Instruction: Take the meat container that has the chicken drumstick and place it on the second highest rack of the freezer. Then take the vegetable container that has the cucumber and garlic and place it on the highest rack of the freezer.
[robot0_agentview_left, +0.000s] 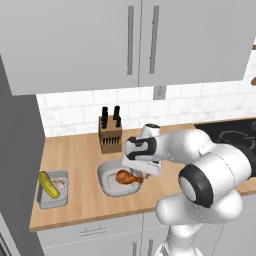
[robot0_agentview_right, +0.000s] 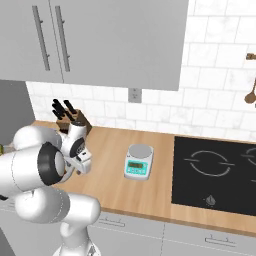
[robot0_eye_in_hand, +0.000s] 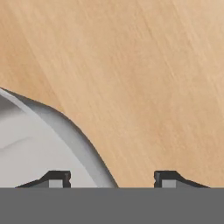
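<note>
At centre of the left base view, on the wooden counter (robot0_agentview_left: 85, 155): dish (robot0_agentview_left: 107, 177) holding drumstick (robot0_agentview_left: 127, 177), claw (robot0_eye_in_hand: 112, 178) parted astride its rim; lower left, tray (robot0_agentview_left: 46, 201) holding cucumber (robot0_agentview_left: 48, 184) and garlic (robot0_agentview_left: 59, 184).

Glossy white rounded arm (robot0_agentview_left: 200, 170) with dark joint bands and black fingertips (robot0_eye_in_hand: 54, 178).

The white Franka arm (robot0_agentview_left: 200, 170) with dark joints folds forward and down, its wrist bent so the 2-finger gripper (robot0_eye_in_hand: 112, 180) points at the surface below, its 2 dark fingertips (robot0_eye_in_hand: 54, 178) standing apart, nothing between them but a dish rim.
</note>
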